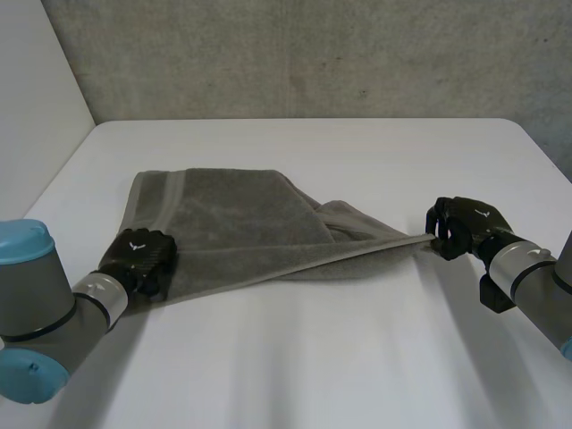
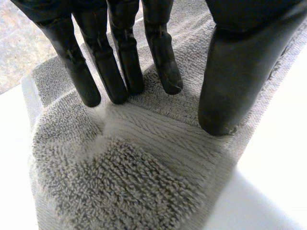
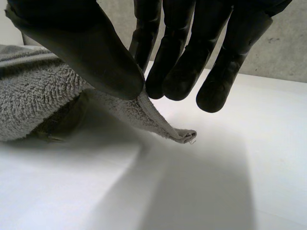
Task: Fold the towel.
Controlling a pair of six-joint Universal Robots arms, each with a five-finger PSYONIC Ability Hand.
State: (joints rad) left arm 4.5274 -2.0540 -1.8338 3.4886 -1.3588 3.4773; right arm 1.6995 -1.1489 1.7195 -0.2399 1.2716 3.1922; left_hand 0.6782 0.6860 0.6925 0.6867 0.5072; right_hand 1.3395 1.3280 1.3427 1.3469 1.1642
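A grey towel (image 1: 232,228) lies on the white table (image 1: 295,375). It spreads from near the table's left edge across its middle, and one corner is drawn out in a taut point toward the right edge.

The left hand (image 1: 141,257) rests on the towel's corner nearest the table's front-left. Its fingers (image 2: 160,52) are straight and close side by side, with their tips pressing down into the pile. The thumb (image 2: 235,72) is set a little apart beside them and grips nothing.

The right hand (image 1: 460,225) pinches the towel's hem between its thumb (image 3: 86,52) and closed-together fingers (image 3: 225,62). The corner tip (image 3: 186,136) pokes free just past the pinch, close over the table.

We judge the step in hand to be grasping the near-left corner with the left hand while the right holds its corner. To do it well, the right hand should hold its corner just clear of the table. Meanwhile the left hand should close its thumb and fingers on its corner so the cloth cannot slide.
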